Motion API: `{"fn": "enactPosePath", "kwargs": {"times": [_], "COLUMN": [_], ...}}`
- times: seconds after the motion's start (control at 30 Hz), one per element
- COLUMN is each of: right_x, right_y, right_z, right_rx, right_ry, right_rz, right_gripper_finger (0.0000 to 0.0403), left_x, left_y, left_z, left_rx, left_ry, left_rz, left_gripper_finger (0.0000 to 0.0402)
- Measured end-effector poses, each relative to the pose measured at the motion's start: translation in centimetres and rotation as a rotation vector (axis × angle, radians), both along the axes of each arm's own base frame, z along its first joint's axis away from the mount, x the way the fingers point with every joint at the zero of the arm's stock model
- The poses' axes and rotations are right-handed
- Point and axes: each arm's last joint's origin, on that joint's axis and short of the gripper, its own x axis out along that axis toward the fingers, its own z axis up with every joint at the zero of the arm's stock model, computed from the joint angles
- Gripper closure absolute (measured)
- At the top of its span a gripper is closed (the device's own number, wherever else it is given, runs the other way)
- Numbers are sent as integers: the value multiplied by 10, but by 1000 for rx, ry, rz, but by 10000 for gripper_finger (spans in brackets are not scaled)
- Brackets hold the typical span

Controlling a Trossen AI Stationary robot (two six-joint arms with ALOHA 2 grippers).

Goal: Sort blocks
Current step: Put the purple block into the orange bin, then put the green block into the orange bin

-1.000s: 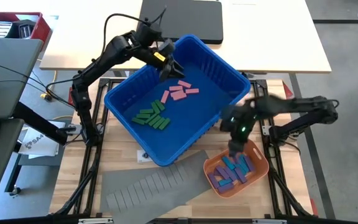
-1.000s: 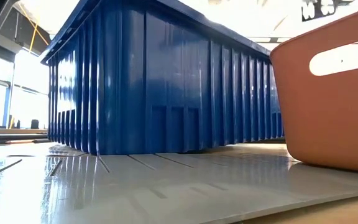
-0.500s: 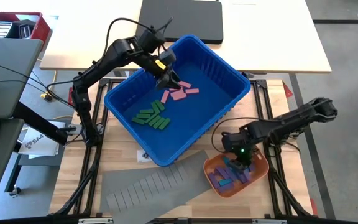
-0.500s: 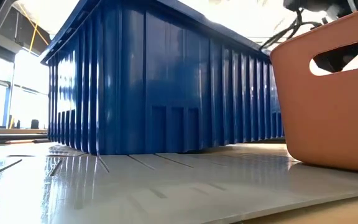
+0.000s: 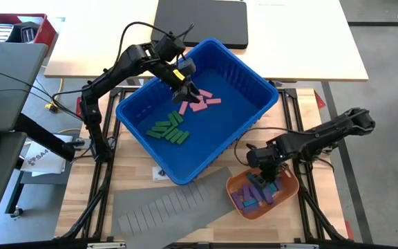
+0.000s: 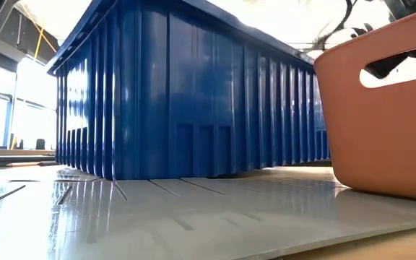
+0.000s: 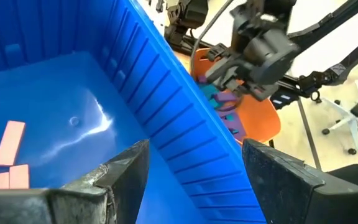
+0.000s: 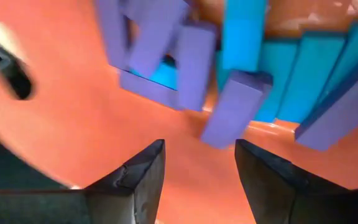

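Note:
Green blocks (image 5: pixel 169 128) and pink blocks (image 5: pixel 200 102) lie on the floor of a blue bin (image 5: pixel 185 176). My left gripper (image 5: pixel 191 90) hangs open over the pink blocks (image 7: pixel 5 155), with nothing between its fingers (image 7: pixel 194 155). Purple and blue blocks (image 5: pixel 254 194) lie heaped in the orange tray (image 5: pixel 290 188) at the near right. My right gripper (image 5: pixel 264 176) is open low over that tray, pointing down. A purple block (image 8: pixel 235 109) lies tilted on the heap just past its fingertips (image 8: pixel 197 155).
A grey slotted sheet (image 5: pixel 164 204) lies under the bin's near corner and beside the tray. The bin's tall wall (image 6: pixel 193 94) stands close to the tray (image 6: pixel 381 130). A black case (image 5: pixel 202 21) sits on the white table at the far side.
My right gripper has come down from beside the bin's near right wall, toward the table's near edge, into the orange tray and is still moving there. My left gripper has shifted a little down toward the pink blocks.

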Motion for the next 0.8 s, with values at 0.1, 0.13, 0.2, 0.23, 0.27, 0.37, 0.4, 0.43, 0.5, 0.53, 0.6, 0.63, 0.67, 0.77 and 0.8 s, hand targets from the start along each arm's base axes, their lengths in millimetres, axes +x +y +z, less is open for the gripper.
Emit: {"fn": "enactPosePath", "kwargs": {"times": [0.1,0.13,0.2,0.23,0.27,0.37,0.4,0.43,0.5,0.53,0.6,0.63,0.67,0.77,0.8], "right_x": [6,8,11,13,15,21,22,23,25,25,25,25,24,24,24], "right_y": [1,1,1,1,1,1,1,0,-4,-6,-12,-16,-20,-31,-34], "right_z": [23,31,52,63,74,112,124,135,156,165,181,187,193,203,205], "right_rx": [-42,-57,-80,-92,-102,-128,-146,-172,-258,-314,-453,-527,-599,-788,-836], "right_ry": [-44,-59,-109,-146,-185,-355,-411,-464,-566,-609,-683,-709,-730,-760,-760], "right_rz": [-4,5,26,38,53,100,107,109,90,73,17,-16,-48,-119,-133], "right_gripper_finger": [216,216,216,216,216,216,216,216,216,216,215,215,215,215,215], "left_x": [0,0,0,0,0,-1,-1,-1,-1,-1,1,2,3,9,11], "left_y": [0,0,0,0,0,1,1,1,2,2,2,2,2,5,5], "left_z": [0,0,0,0,0,-1,-1,-1,-1,-2,-4,-7,-11,-33,-44], "left_rx": [1,1,0,2,8,32,33,33,36,33,7,-21,-57,-163,-189], "left_ry": [2,2,4,6,10,25,28,30,34,42,75,94,118,229,276], "left_rz": [2,1,2,5,11,37,39,40,50,68,125,156,186,255,273], "left_gripper_finger": [154,154,154,154,154,154,154,154,154,154,154,154,154,154,154]}}
